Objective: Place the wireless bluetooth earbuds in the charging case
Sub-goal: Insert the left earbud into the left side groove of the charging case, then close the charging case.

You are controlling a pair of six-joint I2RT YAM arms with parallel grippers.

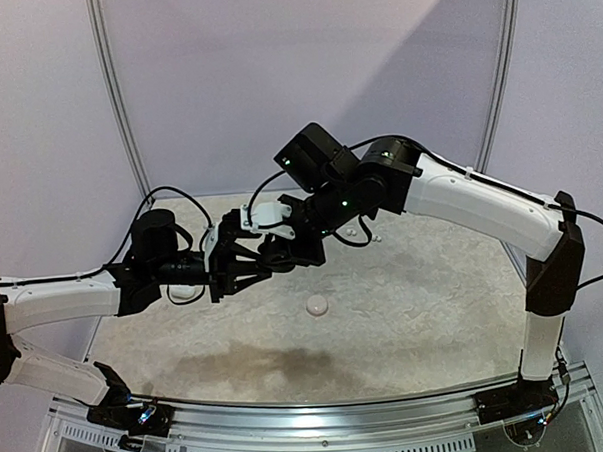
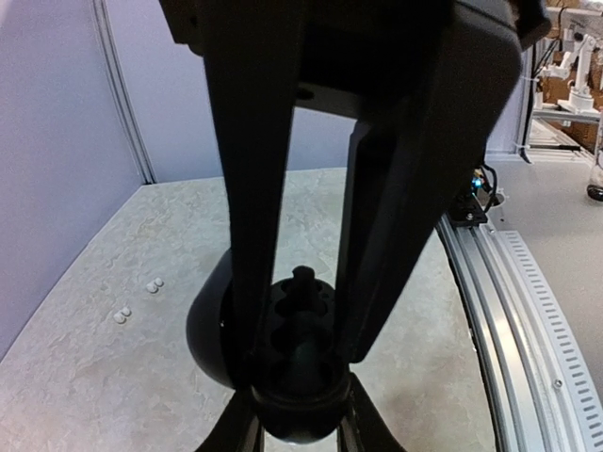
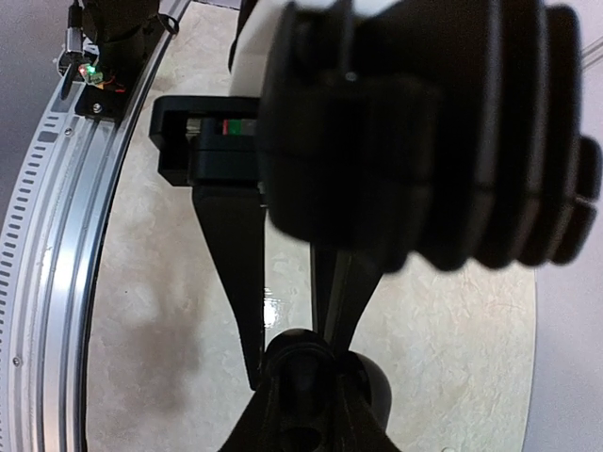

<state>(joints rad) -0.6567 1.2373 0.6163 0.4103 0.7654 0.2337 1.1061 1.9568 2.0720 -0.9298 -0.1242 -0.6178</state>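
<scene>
A black charging case hangs open above the table, its lid swung out to the back. My left gripper is shut on the case body from both sides. One black earbud stands up in the far well of the case. My right gripper reaches down over the case, and its fingers stand a little apart on either side of the wells without touching that earbud. In the top view both grippers meet at mid-table. Two pairs of white earbuds lie on the table.
A white pebble-like case sits on the pale stone table near the middle. Another white object lies partly under the left arm. A metal rail runs along the near edge. Purple walls close the back and sides.
</scene>
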